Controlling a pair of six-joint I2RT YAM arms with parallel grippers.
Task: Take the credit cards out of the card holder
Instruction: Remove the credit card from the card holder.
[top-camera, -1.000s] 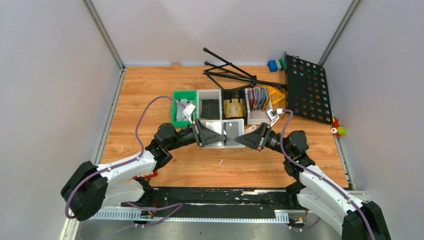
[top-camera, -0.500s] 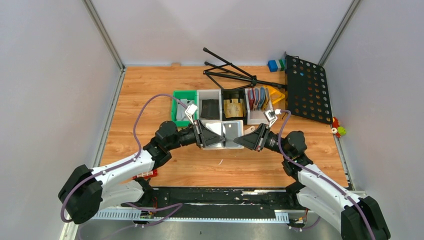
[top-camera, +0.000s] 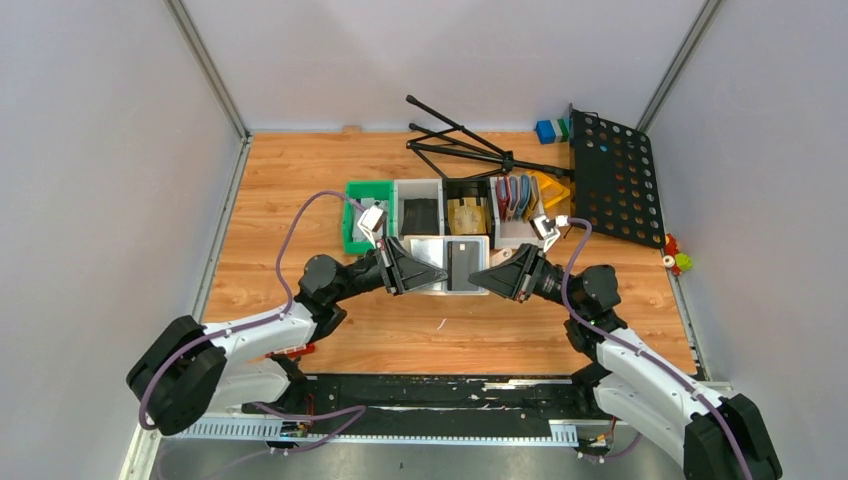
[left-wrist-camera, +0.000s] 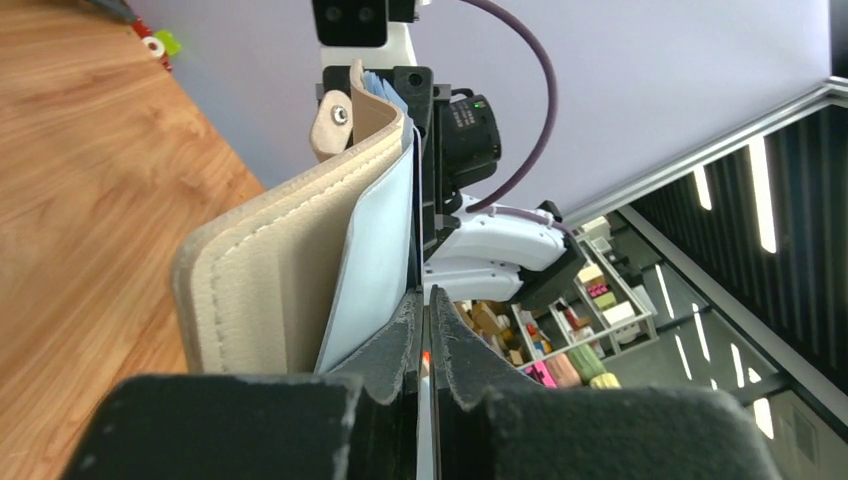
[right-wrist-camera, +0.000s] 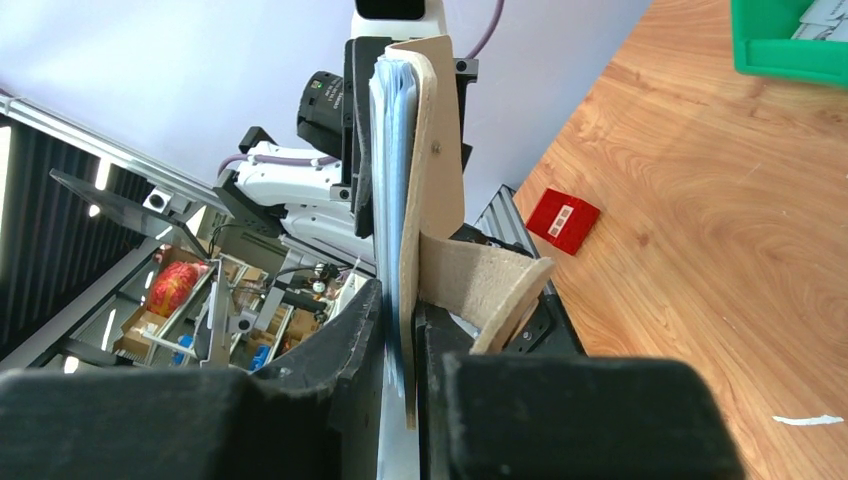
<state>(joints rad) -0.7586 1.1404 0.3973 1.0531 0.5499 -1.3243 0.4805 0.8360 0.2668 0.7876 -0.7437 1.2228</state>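
The card holder (top-camera: 428, 256) hangs open in the air between my two grippers, above the wooden table. It is beige outside and pale blue inside. A dark credit card (top-camera: 462, 256) lies in its right half. My left gripper (top-camera: 440, 273) reaches into the middle and is shut on this card, which shows edge-on as a thin pale strip (left-wrist-camera: 427, 430) between the fingers (left-wrist-camera: 424, 295). The holder's folded left half (left-wrist-camera: 270, 270) lies beside that gripper. My right gripper (top-camera: 476, 278) is shut on the holder's right edge (right-wrist-camera: 440, 130), with the closing tab (right-wrist-camera: 490, 290) curling beside its fingers (right-wrist-camera: 398, 290).
A row of bins stands just behind the holder: a green one (top-camera: 358, 218), a white one (top-camera: 418, 212), a black one (top-camera: 466, 215) and one with standing wallets (top-camera: 515, 198). A folded black stand (top-camera: 460, 145) and a perforated panel (top-camera: 615, 180) lie at the back right. A red tag (right-wrist-camera: 563, 220) lies near the left arm.
My left arm has drawn back a little to the left, its fingers now closed from part open. The right gripper and the holder have stayed almost in place.
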